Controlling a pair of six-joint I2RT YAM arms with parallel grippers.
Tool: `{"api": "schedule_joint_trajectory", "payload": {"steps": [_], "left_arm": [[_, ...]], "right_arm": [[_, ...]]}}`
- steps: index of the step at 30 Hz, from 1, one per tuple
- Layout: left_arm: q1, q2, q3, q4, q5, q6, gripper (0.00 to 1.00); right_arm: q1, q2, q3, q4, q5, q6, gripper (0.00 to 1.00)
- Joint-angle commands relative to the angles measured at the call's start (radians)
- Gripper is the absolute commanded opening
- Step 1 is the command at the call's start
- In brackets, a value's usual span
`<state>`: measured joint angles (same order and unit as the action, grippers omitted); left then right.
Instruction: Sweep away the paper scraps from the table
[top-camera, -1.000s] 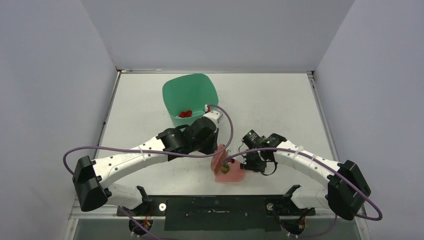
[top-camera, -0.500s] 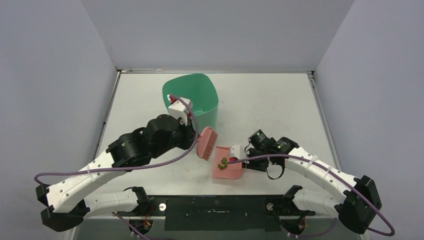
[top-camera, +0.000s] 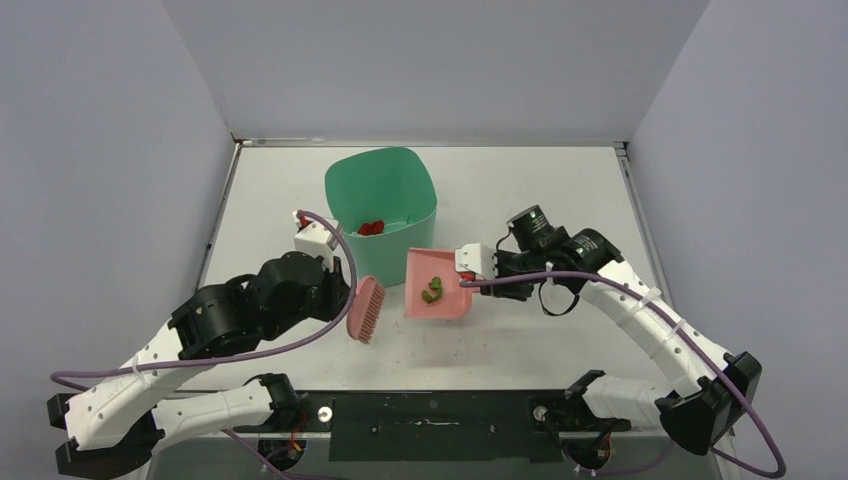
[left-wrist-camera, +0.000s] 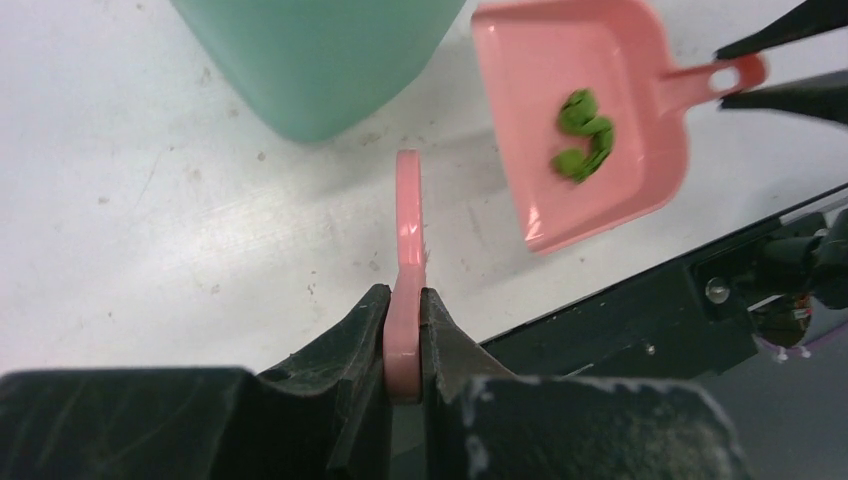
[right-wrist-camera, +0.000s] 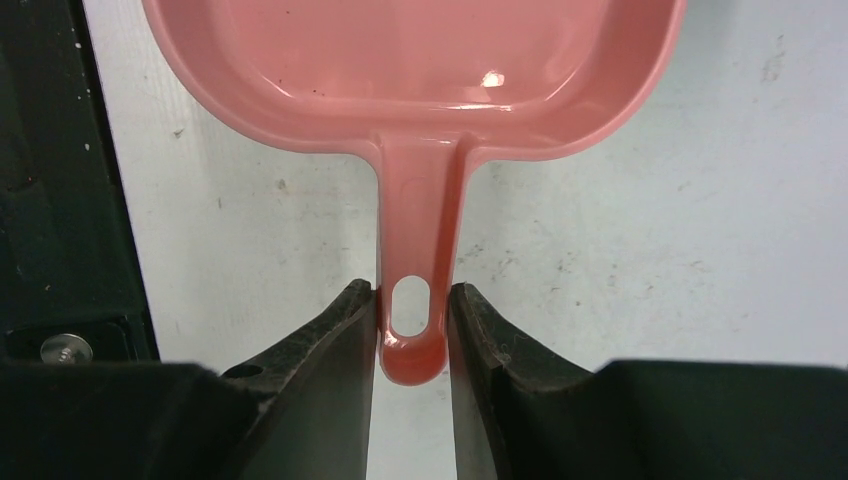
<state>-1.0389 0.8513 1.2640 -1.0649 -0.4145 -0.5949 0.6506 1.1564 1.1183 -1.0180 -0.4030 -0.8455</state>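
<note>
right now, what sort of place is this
Probably a robot lab test cell: a white table boxed in by plain grey walls, a left arm and right arm mounted at its near edge, and a green bin, pink dustpan and pink brush as props.

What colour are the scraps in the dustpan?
Green. The scraps show best in the left wrist view, lying in the pink dustpan.

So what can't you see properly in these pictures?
- Top view: the near wall of the round green plastic bin hides part of its floor; only some red paper scraps show.
- Right wrist view: the top edge cuts off the pink plastic dustpan, so its olive green paper scraps are out of sight.
- Left wrist view: the pink brush is seen edge-on, so its bristles barely show.
</note>
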Motion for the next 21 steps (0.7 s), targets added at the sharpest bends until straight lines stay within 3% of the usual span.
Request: {"api": "schedule_joint_trajectory", "payload": {"steps": [1,11,21], "left_arm": [[0.001,-0.031,-0.059,-0.007,-0.027,-0.047,0.00],[0.001,-0.063,-0.050,-0.041,-0.035,-0.047,0.00],[0.001,-0.167,-0.075,-0.033,-0.087,-0.073,0.00]], "right_arm": [[-0.034,0.048,0.167,-0.120,-0.127,-0.115,0.05],[-0.051,0.154,0.506,-0.155,-0.105,-0.024,0.05],[-0.053,0.303,0.678,-0.011,0.112,0.163,0.05]]}}
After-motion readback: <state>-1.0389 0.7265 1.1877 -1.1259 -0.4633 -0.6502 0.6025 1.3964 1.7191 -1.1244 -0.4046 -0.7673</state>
